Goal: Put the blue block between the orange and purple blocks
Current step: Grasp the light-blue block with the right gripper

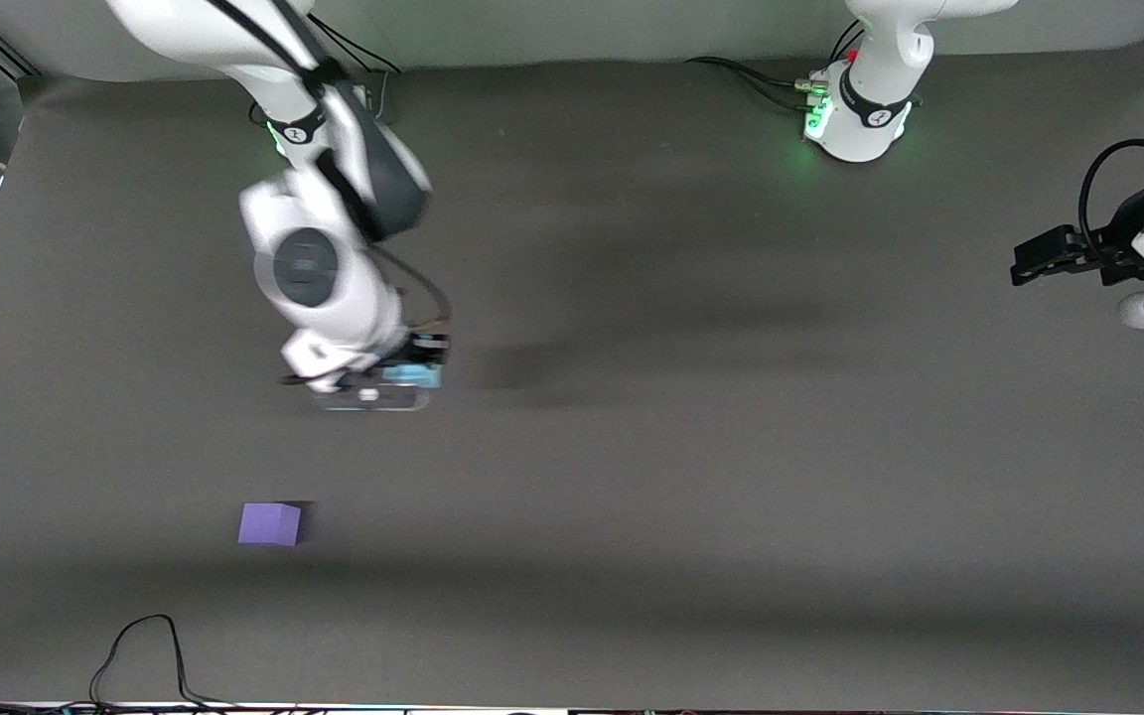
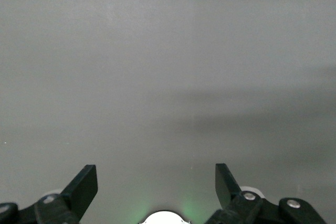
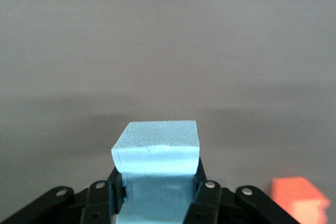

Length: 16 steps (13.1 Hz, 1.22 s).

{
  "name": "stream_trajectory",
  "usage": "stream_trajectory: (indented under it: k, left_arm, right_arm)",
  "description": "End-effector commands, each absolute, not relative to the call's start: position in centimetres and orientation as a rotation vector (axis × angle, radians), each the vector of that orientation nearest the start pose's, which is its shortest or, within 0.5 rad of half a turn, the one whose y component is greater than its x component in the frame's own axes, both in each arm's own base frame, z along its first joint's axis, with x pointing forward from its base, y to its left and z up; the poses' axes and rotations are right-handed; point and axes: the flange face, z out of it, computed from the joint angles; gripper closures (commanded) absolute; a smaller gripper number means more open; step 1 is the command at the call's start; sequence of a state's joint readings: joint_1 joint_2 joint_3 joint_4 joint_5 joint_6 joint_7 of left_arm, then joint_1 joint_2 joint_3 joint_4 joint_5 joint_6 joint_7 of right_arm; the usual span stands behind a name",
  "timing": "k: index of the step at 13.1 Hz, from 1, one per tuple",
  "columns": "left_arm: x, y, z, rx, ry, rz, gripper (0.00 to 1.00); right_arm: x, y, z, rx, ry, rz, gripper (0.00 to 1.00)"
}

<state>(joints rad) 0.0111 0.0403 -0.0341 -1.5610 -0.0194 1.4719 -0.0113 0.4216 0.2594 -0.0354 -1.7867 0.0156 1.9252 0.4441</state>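
A robotics lab or test cell. Two white jointed robot arms, one (image 1: 334, 268) reaching out and one (image 1: 865, 99) with a green status light at its base, are bolted along one edge of a wide worktop (image 1: 691, 477) covered in plain dark grey matte sheeting. Loose black cables (image 1: 150, 645) trail over its edges, and pale bare walls rise past the bases.

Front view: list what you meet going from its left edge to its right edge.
purple block → right pincer shut on the blue block → left arm's base → left pincer, waiting at the left arm's end of the table.
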Motion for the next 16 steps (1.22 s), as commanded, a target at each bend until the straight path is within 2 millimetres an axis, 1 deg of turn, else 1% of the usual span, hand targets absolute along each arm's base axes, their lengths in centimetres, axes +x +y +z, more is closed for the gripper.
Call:
stream_trajectory:
  k: [1,2,3,4,5,7,9,10,12,14,15,16]
  left_arm:
    - [54.5,-1.5,60.4,-3.146,0.052,0.203,0.00]
    - [54.5,-1.5,60.4,-3.146,0.052,0.203,0.00]
    - [54.5,-1.5,60.4,-3.146,0.051,0.201,0.00]
    - [54.6,-1.4,60.4,-3.143,0.051,0.203,0.00]
    - [54.6,-1.4,60.4,-3.143,0.051,0.203,0.00]
    - [54.6,-1.4,60.4,-3.142,0.051,0.200,0.00]
    - [54.7,-1.3,60.5,-3.142,0.046,0.193,0.00]
    - [54.7,-1.3,60.5,-3.142,0.044,0.193,0.00]
    - [54.8,-1.4,60.2,-3.141,0.022,0.203,0.00]
    - [54.8,-1.4,60.3,-3.142,0.022,0.193,0.00]
    - [54.9,-1.4,60.1,-3.143,0.025,0.196,0.00]
    - [55.0,-1.4,60.2,-3.143,0.025,0.191,0.00]
  right_arm:
    - [55.0,12.4,39.0,-3.127,0.141,0.170,0.76]
    - [54.7,8.4,37.5,-3.072,0.138,0.151,0.76]
    - [54.6,4.7,35.3,-3.032,0.096,0.141,0.75]
    - [54.7,2.2,32.5,-3.028,0.064,0.133,0.75]
    - [54.6,1.0,30.0,-3.036,0.074,0.135,0.75]
    - [54.7,0.5,25.9,-3.077,0.096,0.141,0.75]
    - [54.9,0.4,23.3,-3.102,0.113,0.133,0.75]
    - [54.9,0.4,22.5,-3.107,0.119,0.127,0.75]
    - [55.1,0.6,21.8,-3.105,0.137,0.109,0.74]
    - [55.2,0.7,21.1,-3.115,0.137,0.088,0.70]
    - [55.2,0.7,20.9,-3.117,0.138,0.089,0.59]
    - [55.2,0.8,20.8,-3.115,0.141,0.091,0.25]
